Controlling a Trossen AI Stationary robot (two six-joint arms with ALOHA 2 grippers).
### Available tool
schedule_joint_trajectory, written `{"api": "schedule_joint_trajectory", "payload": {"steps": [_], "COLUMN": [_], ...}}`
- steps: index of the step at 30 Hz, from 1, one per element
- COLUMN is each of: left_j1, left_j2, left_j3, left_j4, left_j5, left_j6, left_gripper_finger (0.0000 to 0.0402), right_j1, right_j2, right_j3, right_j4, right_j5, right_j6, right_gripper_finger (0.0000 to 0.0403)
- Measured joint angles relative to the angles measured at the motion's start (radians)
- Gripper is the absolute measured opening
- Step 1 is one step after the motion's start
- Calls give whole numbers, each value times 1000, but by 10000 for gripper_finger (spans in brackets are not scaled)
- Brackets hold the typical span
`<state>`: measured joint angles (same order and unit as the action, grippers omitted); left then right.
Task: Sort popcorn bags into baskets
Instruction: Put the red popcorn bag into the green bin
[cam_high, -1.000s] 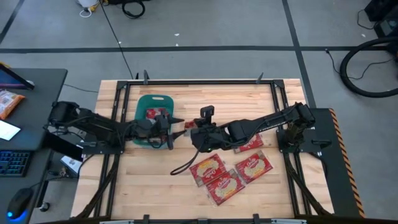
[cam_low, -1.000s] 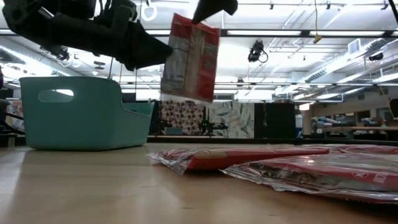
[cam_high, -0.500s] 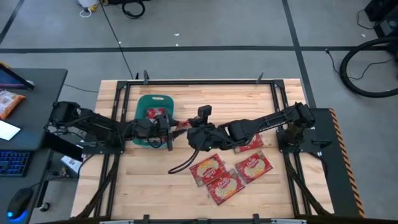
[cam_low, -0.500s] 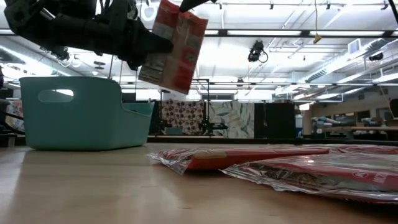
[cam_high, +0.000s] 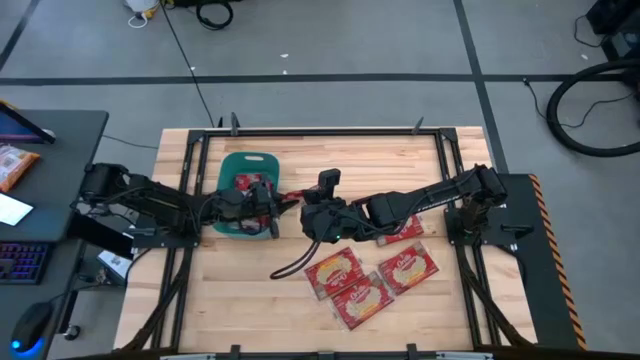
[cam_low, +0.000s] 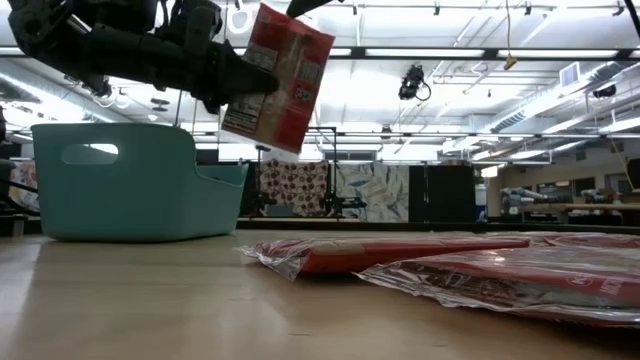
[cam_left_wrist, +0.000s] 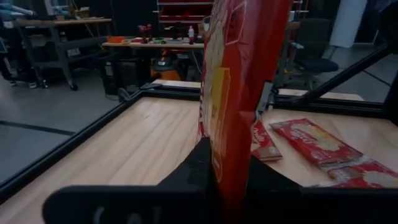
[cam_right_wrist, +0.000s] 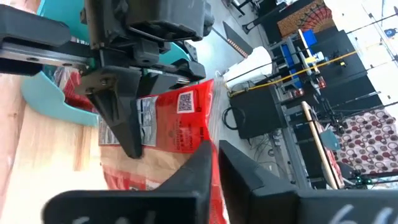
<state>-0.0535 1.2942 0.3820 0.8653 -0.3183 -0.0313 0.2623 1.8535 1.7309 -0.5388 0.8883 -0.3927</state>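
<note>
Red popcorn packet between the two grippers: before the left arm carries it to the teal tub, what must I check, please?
1. Left gripper clamped on the flat red popcorn packet: ok, the left wrist view shows it pinched between both fingers.
2. Right gripper free of the packet: not ok, the packet is still between its fingers.
3. Packet clear of the wooden table: ok, it hangs in the air.
4. Packet above the teal rectangular plastic tub: not ok, it hangs beside the tub.
5. Loose packets on the table out of the path: ok, they lie on the side away from the tub.
</note>
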Motion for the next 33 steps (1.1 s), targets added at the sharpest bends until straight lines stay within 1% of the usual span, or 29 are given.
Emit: {"api": "schedule_joint_trajectory", "payload": {"steps": [3, 6, 10, 14, 18, 22, 26, 30, 33], "left_j1": [5, 7, 7, 7, 7, 7, 7, 7, 7], "left_j2": [-2, -28, -102, -203, -332, -455, -566, -657, -718], "left_j3": [0, 0, 0, 0, 0, 0, 0, 0, 0], "left_j4": [-16, -52, -97, -196, -359, -525, -660, -754, -810], "left_j5": [0, -1, -4, -4, -35, -68, -82, -93, -112], "left_j6": [-6, -8, -2, -12, -70, -178, -292, -334, -370], "left_gripper_finger": [31, 31, 31, 31, 31, 31, 31, 31, 31], "right_j1": [7, 28, 55, 66, 63, 54, 53, 43, 34], "right_j2": [0, -10, -38, -72, -96, -104, -104, -104, -104], "right_j3": [0, 0, 0, 0, -2, -42, -112, -201, -266], "right_j4": [-2, -6, -26, -135, -300, -398, -404, -384, -362], "right_j5": [12, 65, 114, 121, 113, 112, 113, 116, 146], "right_j6": [-2, -21, -16, 68, 248, 382, 424, 452, 467], "right_gripper_finger": [64, 96, 135, 160, 169, 168, 168, 167, 167]}}
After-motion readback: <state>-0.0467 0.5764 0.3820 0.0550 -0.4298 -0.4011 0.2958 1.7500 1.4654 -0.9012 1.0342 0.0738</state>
